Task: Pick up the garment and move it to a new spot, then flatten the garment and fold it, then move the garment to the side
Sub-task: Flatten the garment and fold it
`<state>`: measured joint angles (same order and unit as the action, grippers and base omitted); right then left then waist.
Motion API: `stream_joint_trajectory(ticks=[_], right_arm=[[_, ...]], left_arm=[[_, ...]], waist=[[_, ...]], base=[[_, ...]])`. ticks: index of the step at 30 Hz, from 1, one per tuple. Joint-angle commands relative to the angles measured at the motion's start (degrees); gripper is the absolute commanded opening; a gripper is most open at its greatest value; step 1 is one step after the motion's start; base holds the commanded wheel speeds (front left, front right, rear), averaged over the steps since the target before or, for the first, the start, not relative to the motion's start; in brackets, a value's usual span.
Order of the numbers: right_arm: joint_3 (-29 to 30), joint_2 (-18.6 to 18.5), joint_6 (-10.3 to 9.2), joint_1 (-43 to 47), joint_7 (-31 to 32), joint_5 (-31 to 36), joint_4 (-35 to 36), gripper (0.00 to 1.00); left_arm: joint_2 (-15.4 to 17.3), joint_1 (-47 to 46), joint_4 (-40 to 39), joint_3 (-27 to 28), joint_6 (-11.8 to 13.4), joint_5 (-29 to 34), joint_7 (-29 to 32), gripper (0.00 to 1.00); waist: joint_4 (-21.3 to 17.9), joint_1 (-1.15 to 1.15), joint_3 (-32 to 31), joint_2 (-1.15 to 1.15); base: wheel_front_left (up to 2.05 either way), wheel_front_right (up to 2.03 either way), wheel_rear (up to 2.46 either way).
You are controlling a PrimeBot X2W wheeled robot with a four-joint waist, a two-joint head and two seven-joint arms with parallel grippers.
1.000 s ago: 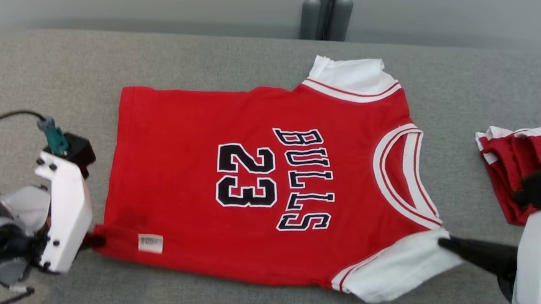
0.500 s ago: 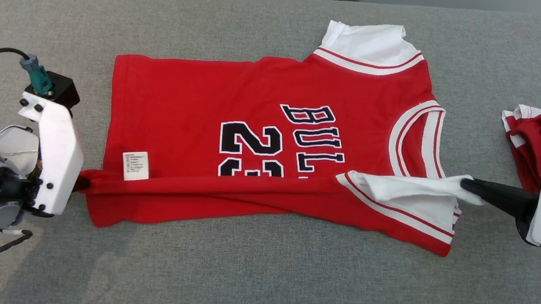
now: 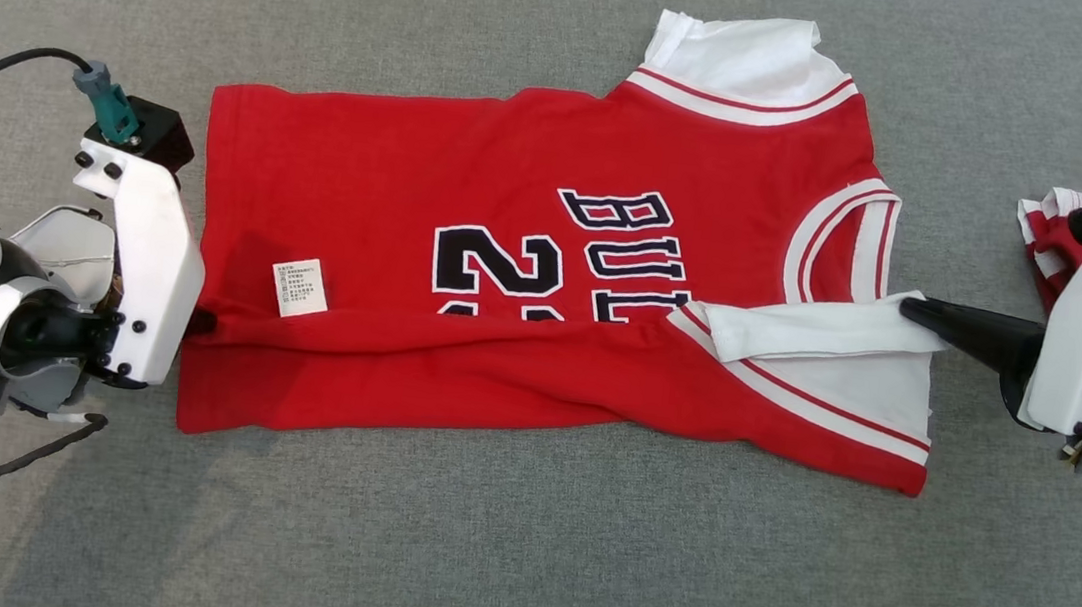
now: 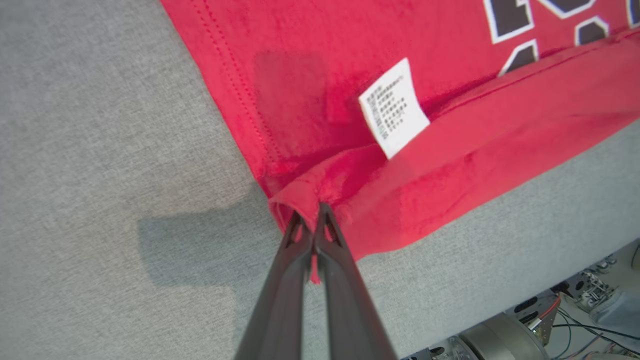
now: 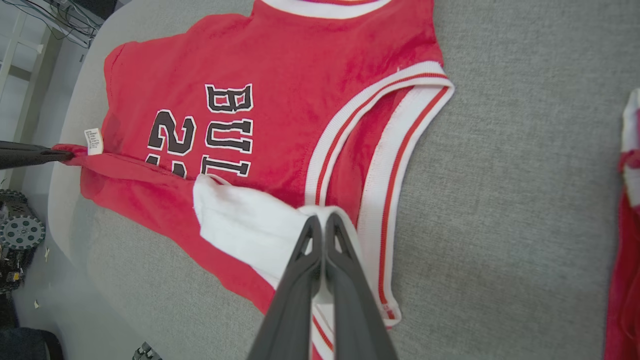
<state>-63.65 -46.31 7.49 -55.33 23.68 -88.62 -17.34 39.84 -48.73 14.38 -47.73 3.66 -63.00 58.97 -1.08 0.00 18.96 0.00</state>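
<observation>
Gripping the red basketball jersey, spread on the grey padded surface with its near strip folded up over the lettering, at 2 points: left gripper fingers clamped together on the hem corner near the white care label, right gripper fingers pressed tight on the white sleeve.

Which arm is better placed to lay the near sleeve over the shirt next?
Right, probably. The right gripper is shut on that white sleeve, held up over the shirt; the left gripper pinches the hem corner at the opposite end.
</observation>
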Motion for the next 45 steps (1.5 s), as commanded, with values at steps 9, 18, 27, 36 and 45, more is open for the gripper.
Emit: stream_joint_trajectory(ticks=[9,18,27,36,45], right_arm=[[0.36,2.91,0.01,-2.38,-3.46,3.03,-4.57,0.22],[1.19,5.12,0.01,-0.41,-10.22,3.76,-6.14,1.00],[3.31,4.61,0.01,4.09,-27.58,7.55,-4.27,1.00],[10.28,6.25,0.01,12.54,-38.98,17.48,-10.60,1.00],[27.92,14.47,0.01,26.96,-38.89,32.02,-11.89,1.00]], left_arm=[[-1.46,-2.31,3.48,-0.07,-1.31,1.16,-1.43,0.27],[-2.38,-1.11,6.67,0.36,-2.73,1.29,-5.63,1.00],[-1.49,1.54,5.14,3.07,-4.90,5.20,-20.48,1.00],[-3.50,12.11,4.26,6.76,3.64,12.31,-46.21,1.00],[-7.23,25.12,-0.31,8.84,12.72,12.65,-59.35,1.00]], waist=[[-0.26,0.00,0.58,0.00],[0.06,0.00,-1.53,0.00],[0.07,0.00,-6.21,0.00],[0.53,0.00,-10.42,0.00],[0.44,0.00,-11.12,0.00]], base=[[0.00,0.00,0.00],[0.00,0.00,0.00],[0.00,0.00,0.00],[0.00,0.00,0.00],[0.00,0.00,0.00]])
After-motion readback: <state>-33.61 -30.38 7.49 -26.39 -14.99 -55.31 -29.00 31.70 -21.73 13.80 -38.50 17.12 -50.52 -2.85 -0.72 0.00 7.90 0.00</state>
